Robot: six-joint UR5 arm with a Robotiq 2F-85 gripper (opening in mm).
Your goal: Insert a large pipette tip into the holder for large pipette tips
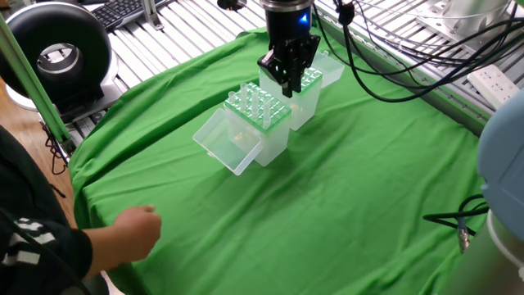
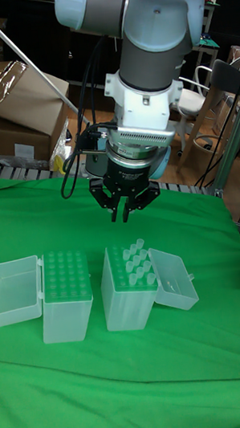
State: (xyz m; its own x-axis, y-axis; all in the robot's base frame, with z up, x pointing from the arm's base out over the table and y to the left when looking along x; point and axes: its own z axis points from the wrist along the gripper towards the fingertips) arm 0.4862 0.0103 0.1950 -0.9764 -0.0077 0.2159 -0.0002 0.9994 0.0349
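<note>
Above the two boxes on the green cloth, the gripper is held pointing straight down, clear of both. Its fingers are seen drawn close together with only a narrow slit between them; whether anything thin is pinched there cannot be told, and the large pipette tip cannot be made out in either view. In the tall fixed view, the holder for large pipette tips is found at about 8 o'clock from the gripper, standing upright with its bright green hole plate uppermost and its clear lid swung open at 9 o'clock. Just beside it at 3 o'clock, apart from it, the box of clear tips is placed almost directly under the gripper, its own lid hanging open at 3 o'clock. In the fixed view, the gripper is seen in front of the holder, with the tip box at 7 o'clock. A person's hand is held in the air over the cloth at 7 o'clock, well apart from the boxes.
</note>
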